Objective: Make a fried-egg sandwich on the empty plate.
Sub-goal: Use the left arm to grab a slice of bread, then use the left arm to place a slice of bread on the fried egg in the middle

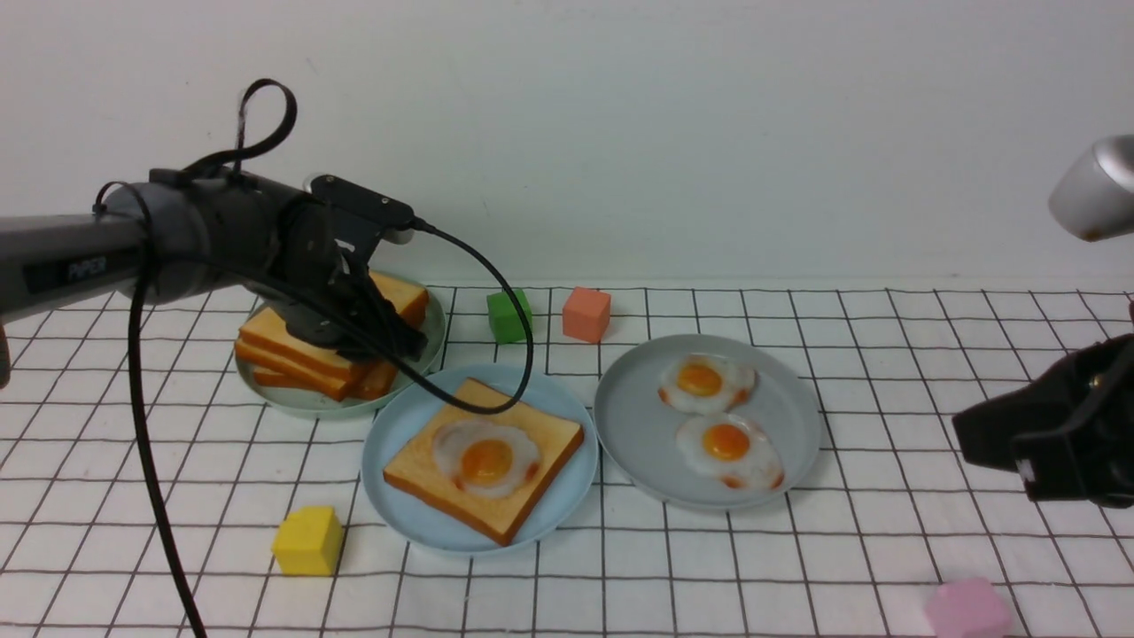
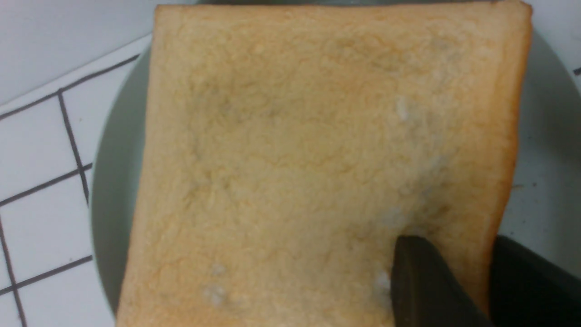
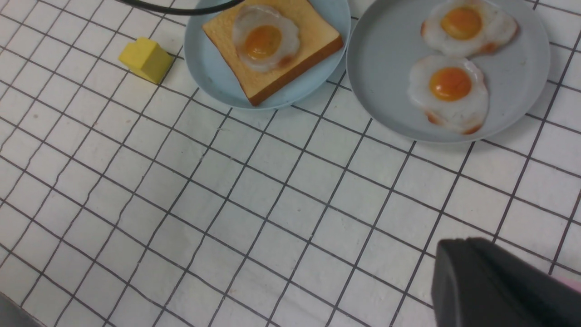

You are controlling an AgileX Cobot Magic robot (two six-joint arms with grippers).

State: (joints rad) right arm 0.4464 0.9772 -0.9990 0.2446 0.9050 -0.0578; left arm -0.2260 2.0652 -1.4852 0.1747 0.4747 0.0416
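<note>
The left gripper [image 2: 447,281] has its jaws clamped on the edge of the top toast [image 2: 327,150] at 10 o'clock from the blue plate [image 1: 399,425], the right one [image 1: 1019,443] seems shut and empty; thin grip, so toast may slip

The left arm [image 1: 80,257], dark grey and cable-draped, reaches in from the left side and bends its wrist downward. Its black left gripper [image 1: 390,341] points down; in the left wrist view the two dark fingers [image 2: 426,281] stand a narrow gap apart. The right arm [image 1: 1094,186] shows only at the far right edge, raised, with the black right gripper [image 1: 992,439] pointing leftward, its jaws closed together.
</note>
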